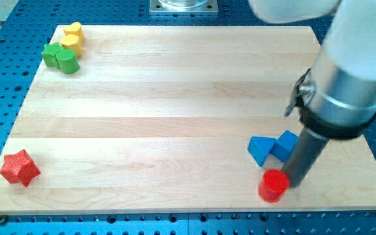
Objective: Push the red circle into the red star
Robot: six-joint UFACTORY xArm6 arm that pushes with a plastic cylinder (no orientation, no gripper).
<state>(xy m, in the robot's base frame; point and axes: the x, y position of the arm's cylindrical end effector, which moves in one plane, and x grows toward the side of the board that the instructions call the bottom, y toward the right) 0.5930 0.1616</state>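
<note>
Down near the view's bottom right, my tip (294, 181) stood on the wooden board (175, 98), pressed against the upper right side of the red circle (273, 185). No gripper was fitted, only a straight dark rod (303, 156), so nothing was held; its lower end simply touched the block's flank. The red circle sat close to the board's bottom edge, with only a thin strip of wood between it and the rim.

Just above and to the view's left of the rod lay two blue blocks, touching one another: a blue triangle-like block (260, 149) and a blue cube-like block (284, 144), the second partly hidden behind the rod. They were near the red circle but apart from it.

From the circle toward the view's left, the lower part of the board ran bare all the way to the red star (19, 168), which sat well apart, close to the board's left edge and near its bottom left corner.

Far off in the view's top left corner, a small cluster was bunched together near the edges: two yellow blocks (72, 36) above, with a green block (52, 53) and a green cylinder (68, 62) touching below them. The exact shapes of the yellow pair could not be made out.
</note>
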